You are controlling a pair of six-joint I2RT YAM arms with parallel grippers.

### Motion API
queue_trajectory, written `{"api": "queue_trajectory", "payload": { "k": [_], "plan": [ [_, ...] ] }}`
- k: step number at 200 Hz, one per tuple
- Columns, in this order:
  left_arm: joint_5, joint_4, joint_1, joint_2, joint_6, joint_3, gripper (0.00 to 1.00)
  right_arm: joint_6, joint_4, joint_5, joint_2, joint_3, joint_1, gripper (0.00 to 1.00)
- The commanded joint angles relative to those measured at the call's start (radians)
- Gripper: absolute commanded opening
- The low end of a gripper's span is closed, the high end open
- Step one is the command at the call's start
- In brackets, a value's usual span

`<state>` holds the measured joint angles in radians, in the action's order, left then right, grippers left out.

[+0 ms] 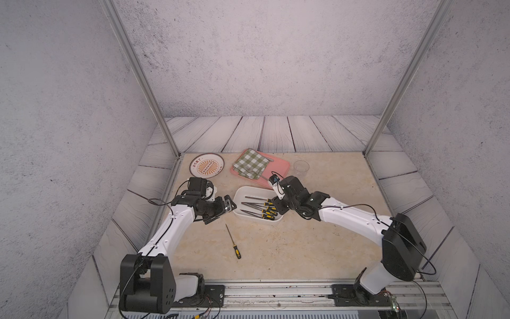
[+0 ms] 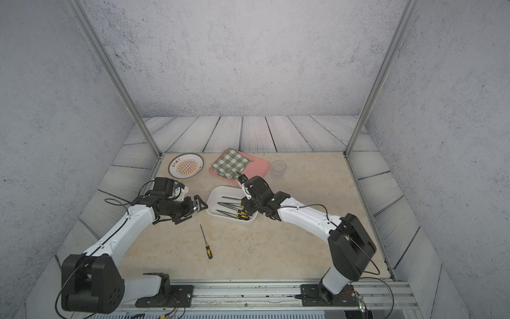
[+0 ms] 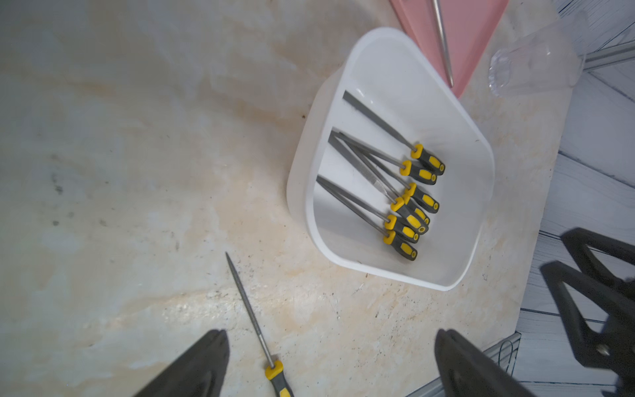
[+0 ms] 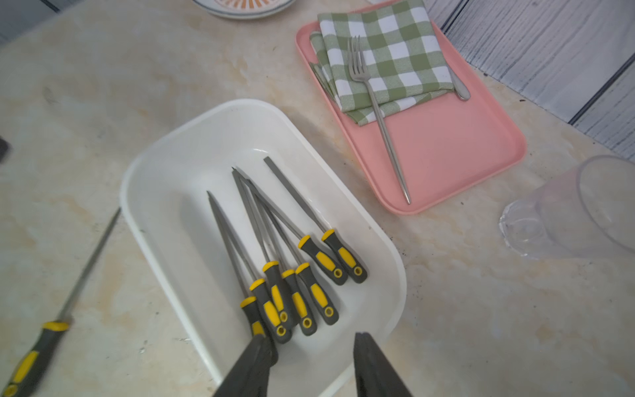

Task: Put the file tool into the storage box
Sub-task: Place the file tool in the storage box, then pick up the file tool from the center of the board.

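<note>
Right wrist view looks down on the white storage box (image 4: 151, 172), where seven files (image 4: 318, 295) with yellow-and-grey handles lie with their handles toward the right hand (image 4: 311, 338). That hand hovers over the box's near end, fingers parted with nothing between them. One finger overlaps a file handle, though I cannot tell whether they touch. The file tool (image 4: 51, 330) lies outside the box on the marbled surface (image 4: 103, 86), near the box's long wall but apart from it, off to the side of the right hand. In the left wrist view the left hand (image 3: 331, 333) is spread wide and empty, and the file tool (image 3: 275, 371) shows between its fingers. In both top views the left hand (image 1: 229, 204) sits just beside the box's end on the robot's left, with the file tool (image 1: 236, 250) nearer the robot's base.
</note>
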<state>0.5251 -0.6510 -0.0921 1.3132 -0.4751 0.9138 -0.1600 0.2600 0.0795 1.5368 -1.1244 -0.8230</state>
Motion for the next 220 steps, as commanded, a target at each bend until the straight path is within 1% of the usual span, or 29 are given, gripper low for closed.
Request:
{"api": "queue_trajectory", "payload": {
  "k": [1,28,40,54,77,100,122,135,163,220],
  "plan": [
    [0.05,-0.031,-0.001,0.033,0.009,0.029,0.99,-0.212,-0.034,-0.036,-0.099,0.078,-0.039,0.46],
    [0.029,-0.052,-0.019,0.053,0.018,0.034,0.99,-0.322,-0.012,-0.046,-0.201,0.175,-0.1,0.47],
    [0.017,-0.057,-0.033,0.051,0.022,0.035,0.99,-0.34,0.013,-0.013,-0.23,0.194,-0.146,0.47],
    [0.017,-0.061,-0.049,0.058,0.025,0.035,0.99,-0.379,0.058,0.054,-0.242,0.199,-0.209,0.48],
    [0.023,-0.074,-0.064,0.07,0.031,0.043,0.98,-0.445,0.032,0.089,-0.221,0.218,-0.309,0.49],
    [-0.011,-0.089,-0.064,0.055,0.038,0.05,0.98,-0.503,-0.025,0.094,-0.129,0.204,-0.393,0.49],
    [-0.059,-0.1,-0.056,0.023,0.044,0.06,1.0,-0.527,-0.019,0.105,-0.003,0.12,-0.458,0.49],
    [-0.069,-0.099,-0.024,0.002,0.043,0.06,0.99,-0.527,-0.003,0.117,0.071,0.066,-0.485,0.49],
    [-0.044,-0.081,0.068,-0.022,0.035,0.054,0.99,-0.514,0.059,0.128,0.208,-0.06,-0.513,0.49],
    [-0.047,-0.063,0.134,-0.079,0.024,0.043,0.99,-0.471,0.16,0.132,0.413,-0.246,-0.546,0.49]
  ]
}}
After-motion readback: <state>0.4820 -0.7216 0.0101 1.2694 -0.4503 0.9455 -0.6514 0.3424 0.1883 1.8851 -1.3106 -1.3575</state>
